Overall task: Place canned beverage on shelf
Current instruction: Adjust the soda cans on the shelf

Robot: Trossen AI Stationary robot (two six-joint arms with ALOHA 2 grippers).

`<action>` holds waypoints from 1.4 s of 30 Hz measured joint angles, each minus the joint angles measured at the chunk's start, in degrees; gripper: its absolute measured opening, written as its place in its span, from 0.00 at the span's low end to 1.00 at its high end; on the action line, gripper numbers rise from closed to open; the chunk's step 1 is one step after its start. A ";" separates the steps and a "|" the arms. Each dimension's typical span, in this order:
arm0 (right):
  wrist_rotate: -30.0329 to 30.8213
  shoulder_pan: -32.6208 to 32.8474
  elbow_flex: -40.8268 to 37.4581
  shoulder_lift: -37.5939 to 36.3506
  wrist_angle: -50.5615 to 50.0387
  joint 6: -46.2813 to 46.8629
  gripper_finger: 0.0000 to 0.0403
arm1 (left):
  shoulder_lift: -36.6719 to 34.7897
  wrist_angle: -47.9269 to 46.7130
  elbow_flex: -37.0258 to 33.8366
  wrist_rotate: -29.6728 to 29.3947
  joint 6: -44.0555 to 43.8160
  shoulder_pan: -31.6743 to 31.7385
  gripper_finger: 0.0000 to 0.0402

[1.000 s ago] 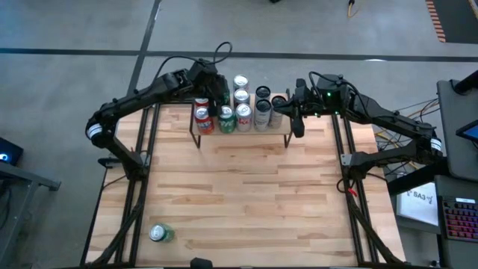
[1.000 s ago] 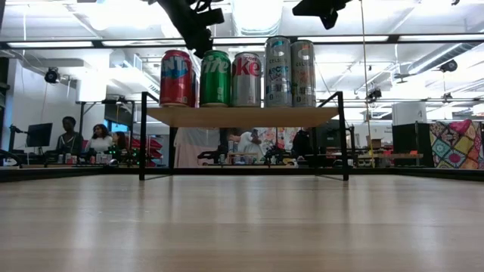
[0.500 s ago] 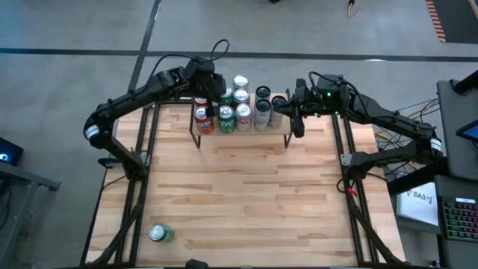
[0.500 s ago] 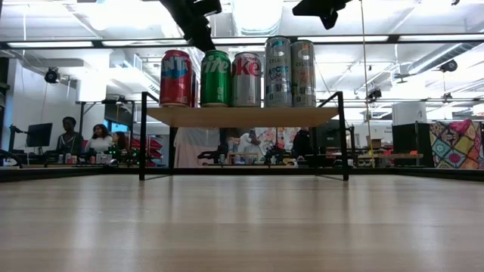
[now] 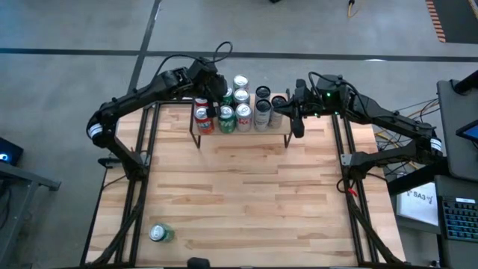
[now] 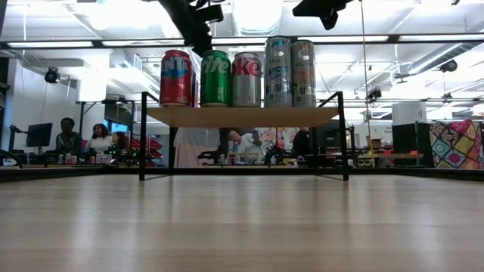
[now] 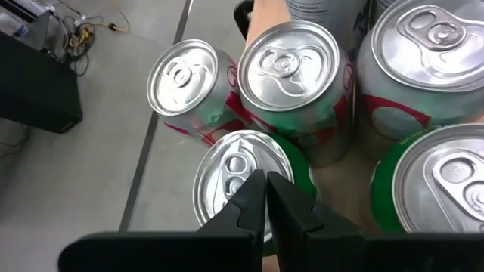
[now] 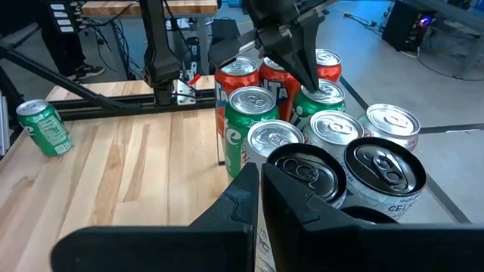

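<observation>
One green can stands upright near the front left corner of the light-wood tabletop, well apart from the small raised wooden shelf on black legs, where upright cans are packed close to save room. Left gripper hovers above them, fingers pressed together, empty; right gripper, likewise closed and empty, waits beside the shelf.

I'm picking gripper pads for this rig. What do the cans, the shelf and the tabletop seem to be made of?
Cans: likely aluminium; bare silvery tops with pull tabs, glossy printed sides.
Shelf: pale wood board, apparently smooth and matte, on thin black legs, probably painted metal.
Tabletop: light wood planks, judging by the visible strips and grain; slight sheen in the low view.
</observation>
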 joint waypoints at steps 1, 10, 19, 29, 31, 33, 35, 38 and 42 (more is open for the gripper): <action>0.00 0.02 -0.06 0.00 0.02 0.00 0.02 | 0.09 -0.08 0.00 -0.02 0.00 0.00 0.00; 0.00 0.02 -0.11 0.00 -0.07 0.00 0.02 | -0.13 -0.96 0.02 -0.07 -0.83 -0.23 0.00; 0.02 0.02 -0.13 0.00 -0.09 0.00 0.02 | -0.57 -1.98 0.87 -0.09 -0.66 -0.57 0.00; 0.00 0.02 -0.13 0.00 -0.17 0.00 0.02 | -0.51 -0.82 1.53 -0.11 -0.20 0.28 0.00; 0.00 0.02 -0.13 0.00 -0.19 0.00 0.02 | -0.31 -0.83 1.37 -0.15 -0.50 0.31 0.00; 0.01 0.02 -0.13 0.00 -0.17 0.00 0.02 | -0.17 -0.86 1.15 -0.13 -0.58 0.27 0.00; 0.01 0.02 -0.13 0.00 -0.20 0.00 0.02 | -0.16 -1.10 0.94 -0.11 -0.89 0.26 0.00; 0.00 0.02 -0.13 0.00 -0.20 0.00 0.02 | -0.16 -1.61 0.90 -0.07 -1.08 0.21 0.00; 0.00 0.02 -0.13 0.00 -0.22 0.00 0.02 | -0.16 -2.64 0.87 -0.13 -1.31 -0.24 0.00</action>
